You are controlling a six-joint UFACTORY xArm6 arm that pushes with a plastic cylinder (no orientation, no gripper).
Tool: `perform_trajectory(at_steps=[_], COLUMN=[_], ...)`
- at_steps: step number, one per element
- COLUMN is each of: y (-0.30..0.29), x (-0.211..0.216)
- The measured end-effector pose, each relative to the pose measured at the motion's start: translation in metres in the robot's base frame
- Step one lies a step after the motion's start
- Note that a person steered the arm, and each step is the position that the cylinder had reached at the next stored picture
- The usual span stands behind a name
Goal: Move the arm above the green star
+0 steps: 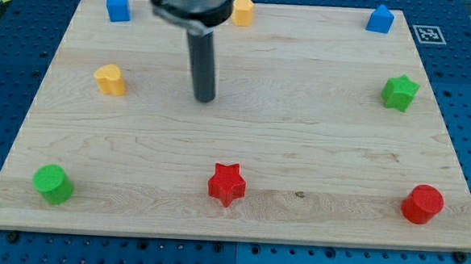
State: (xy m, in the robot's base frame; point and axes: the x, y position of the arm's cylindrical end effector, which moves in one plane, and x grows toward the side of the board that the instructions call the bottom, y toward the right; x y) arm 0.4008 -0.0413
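Observation:
The green star [400, 92] lies near the view's right edge of the wooden board [300, 135], in its upper half. My tip [204, 100] touches the board left of centre in the upper half, far to the left of the green star and slightly lower than it. No block touches the tip. The nearest block is a yellow block [111, 79] to the tip's left.
A blue block [118, 7] sits at the top left, a yellow block [242, 11] at top centre, a blue block [379, 19] at top right. A green cylinder [53, 184] is at bottom left, a red star [226, 183] at bottom centre, a red cylinder [422, 204] at bottom right.

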Motion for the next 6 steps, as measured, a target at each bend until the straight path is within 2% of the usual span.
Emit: perform_trajectory(at_steps=[2, 3, 4, 5, 6], y=[0.109, 0.112, 0.171, 0.254, 0.304], x=[-0.064, -0.066, -0.066, -0.066, -0.059])
